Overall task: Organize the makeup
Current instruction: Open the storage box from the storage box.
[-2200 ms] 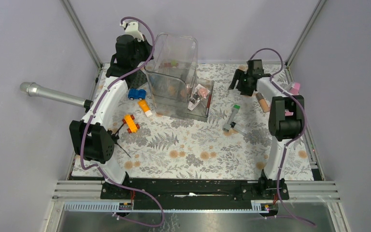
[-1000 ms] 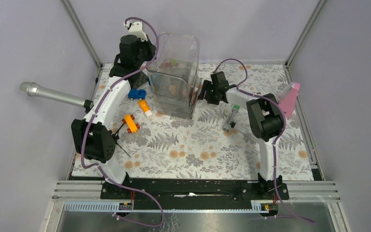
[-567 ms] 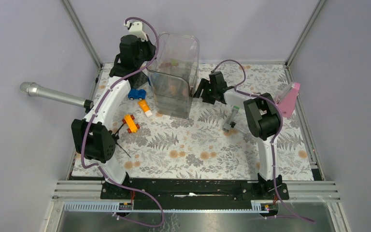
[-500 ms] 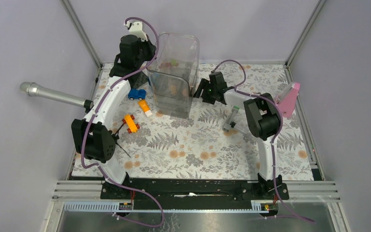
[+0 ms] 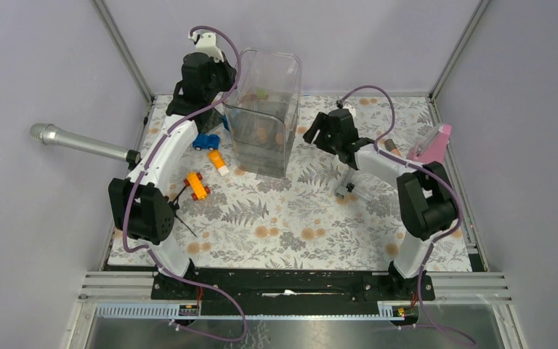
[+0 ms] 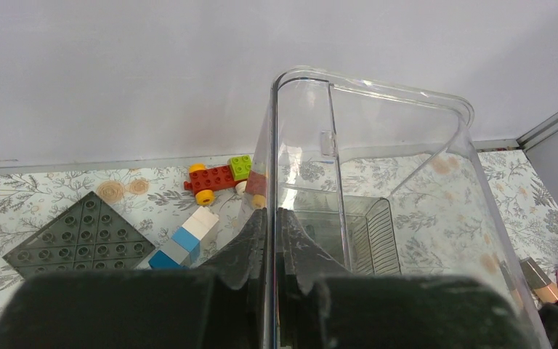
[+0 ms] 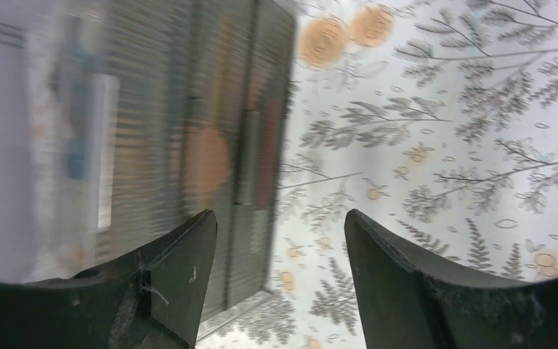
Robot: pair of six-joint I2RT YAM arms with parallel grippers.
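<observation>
— Where does the bin (image 5: 260, 86) stand?
— At the back of your bench (image 5: 298, 218), near the middle, with makeup (image 5: 261, 135) inside it.
— And around it?
— Toy cars (image 5: 197, 185) lie to its left, the microphone (image 5: 80, 142) further left. The tube (image 5: 349, 179) lies to its right, nearer you.

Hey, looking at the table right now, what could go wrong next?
The left gripper pinches only one thin wall of the tall container, so a tug could tip it. The right arm hangs over the tube; a low sweep might knock it away. The open right gripper sits close to the container and could bump it.
</observation>
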